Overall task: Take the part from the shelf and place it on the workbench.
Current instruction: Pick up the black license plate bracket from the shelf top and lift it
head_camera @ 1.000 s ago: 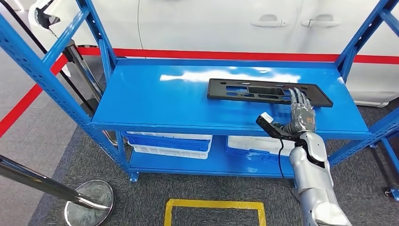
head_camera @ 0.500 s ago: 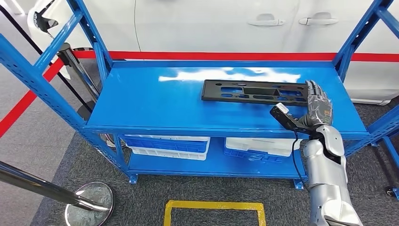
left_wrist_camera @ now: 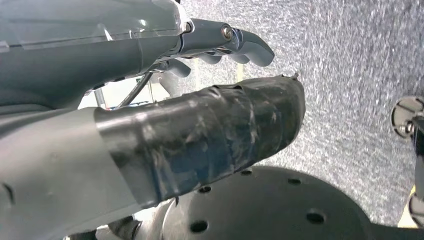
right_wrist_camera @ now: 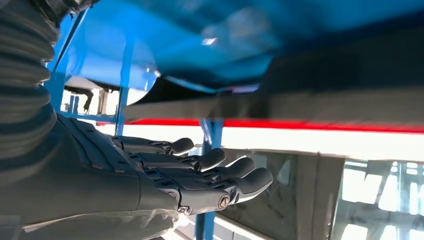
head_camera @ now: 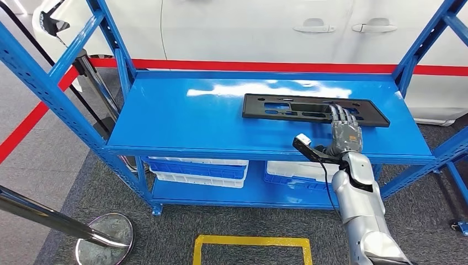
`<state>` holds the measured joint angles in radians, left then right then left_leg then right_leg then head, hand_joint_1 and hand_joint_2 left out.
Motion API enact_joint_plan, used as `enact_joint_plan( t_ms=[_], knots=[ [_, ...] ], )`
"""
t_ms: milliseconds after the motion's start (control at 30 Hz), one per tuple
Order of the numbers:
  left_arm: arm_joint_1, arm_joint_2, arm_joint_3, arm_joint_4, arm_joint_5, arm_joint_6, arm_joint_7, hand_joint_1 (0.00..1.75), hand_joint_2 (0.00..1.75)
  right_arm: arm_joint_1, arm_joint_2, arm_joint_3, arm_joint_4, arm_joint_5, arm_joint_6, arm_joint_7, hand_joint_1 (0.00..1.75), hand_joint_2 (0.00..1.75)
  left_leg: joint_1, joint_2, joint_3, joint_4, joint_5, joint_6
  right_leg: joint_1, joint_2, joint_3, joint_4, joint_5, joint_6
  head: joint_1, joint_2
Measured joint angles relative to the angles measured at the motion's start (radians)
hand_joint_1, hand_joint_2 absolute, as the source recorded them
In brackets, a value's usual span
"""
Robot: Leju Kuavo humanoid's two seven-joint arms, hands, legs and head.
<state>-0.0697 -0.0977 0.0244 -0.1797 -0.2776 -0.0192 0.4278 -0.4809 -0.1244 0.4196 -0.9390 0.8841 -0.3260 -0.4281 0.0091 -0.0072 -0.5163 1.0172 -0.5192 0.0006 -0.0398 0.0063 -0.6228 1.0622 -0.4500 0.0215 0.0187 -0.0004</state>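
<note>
Head view looks down on the shelf [head_camera: 165,118]; right wrist view sits close above its surface

Blue steel shelf [head_camera: 165,118] stands on grey carpet [head_camera: 265,226]. Behind it: white car [head_camera: 248,27] and red barrier belt [head_camera: 265,66]. On its lower tier: white bins [head_camera: 198,168]. In front: yellow floor marking [head_camera: 251,241]; front-left: chrome stanchion base [head_camera: 105,234].

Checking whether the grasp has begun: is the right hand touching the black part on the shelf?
Cannot tell. In the head view the right hand overlaps the near edge of the black part, fingers extended; neither contact nor gap shows plainly.
</note>
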Motion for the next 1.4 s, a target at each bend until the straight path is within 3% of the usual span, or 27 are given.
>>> enact_joint_plan(
  t_ms=[267,800,1000,1100,1167,1267,1300,1333,1400],
  knots=[
    [-0.002,0.0,0.0,0.0,-0.009,-0.008,0.0,0.0,0.0,-0.057,0.053,0.032,0.111,0.008,-0.043,0.004,0.0,1.75,0.0,0.0,0.001,0.001,0.0,0.0,0.0,0.0,0.003,-0.003,0.001,0.001,0.0,0.0],
    [-0.002,0.0,0.0,0.0,-0.013,-0.013,0.0,0.0,0.0,-0.082,0.07,0.042,0.174,-0.005,-0.056,0.002,0.0,1.75,0.0,0.0,0.004,0.001,-0.001,0.001,0.0,0.0,0.009,-0.008,0.003,0.004,0.0,0.0],
    [-0.002,0.0,0.0,0.0,-0.013,-0.022,-0.004,0.0,0.0,-0.083,0.073,0.054,0.183,-0.003,-0.058,0.002,0.0,1.75,-0.001,-0.001,-0.001,0.012,-0.005,0.014,-0.006,0.0,0.011,-0.016,0.01,0.014,0.0,0.0],
    [-0.003,0.0,0.0,0.0,-0.015,-0.025,-0.008,0.0,0.0,-0.083,0.076,0.061,0.186,-0.001,-0.064,0.002,0.0,1.75,0.002,0.001,0.007,-0.009,0.004,0.029,-0.003,0.0,0.016,-0.03,0.015,0.026,0.0,0.0],
    [-0.003,-0.002,0.0,0.0,-0.015,-0.025,-0.01,0.0,0.0,-0.082,0.077,0.062,0.19,-0.001,-0.066,0.003,0.0,1.75,0.008,0.004,0.022,-0.034,0.018,0.04,0.0,-0.001,-0.004,0.007,-0.007,0.028,0.0,0.0],
    [-0.002,-0.004,0.0,0.0,-0.016,-0.024,-0.012,0.0,0.0,-0.079,0.079,0.065,0.198,-0.001,-0.069,0.002,0.0,1.75,0.008,0.008,0.028,-0.041,0.02,0.046,0.002,-0.001,-0.105,0.191,-0.077,0.027,0.0,0.0],
    [-0.002,-0.004,0.0,0.0,-0.016,-0.023,-0.012,0.0,0.0,-0.078,0.079,0.066,0.2,-0.002,-0.07,0.002,0.0,1.75,0.008,0.007,0.032,-0.04,0.016,0.046,0.002,-0.001,-0.13,0.229,-0.078,0.028,0.0,0.0],
    [0.0,-0.004,0.0,0.0,-0.016,-0.022,-0.012,0.0,0.0,-0.078,0.078,0.066,0.201,-0.002,-0.07,0.002,0.0,1.75,0.008,0.006,0.038,-0.039,0.01,0.044,0.002,-0.002,-0.135,0.227,-0.058,0.028,0.0,0.0],
    [0.002,-0.005,0.0,0.0,-0.016,-0.022,-0.012,0.0,0.0,-0.079,0.078,0.066,0.203,-0.002,-0.07,0.002,0.0,1.75,0.009,0.003,0.057,-0.035,-0.007,0.036,0.001,-0.005,-0.091,0.116,0.019,0.025,0.0,0.0]
  ],
)
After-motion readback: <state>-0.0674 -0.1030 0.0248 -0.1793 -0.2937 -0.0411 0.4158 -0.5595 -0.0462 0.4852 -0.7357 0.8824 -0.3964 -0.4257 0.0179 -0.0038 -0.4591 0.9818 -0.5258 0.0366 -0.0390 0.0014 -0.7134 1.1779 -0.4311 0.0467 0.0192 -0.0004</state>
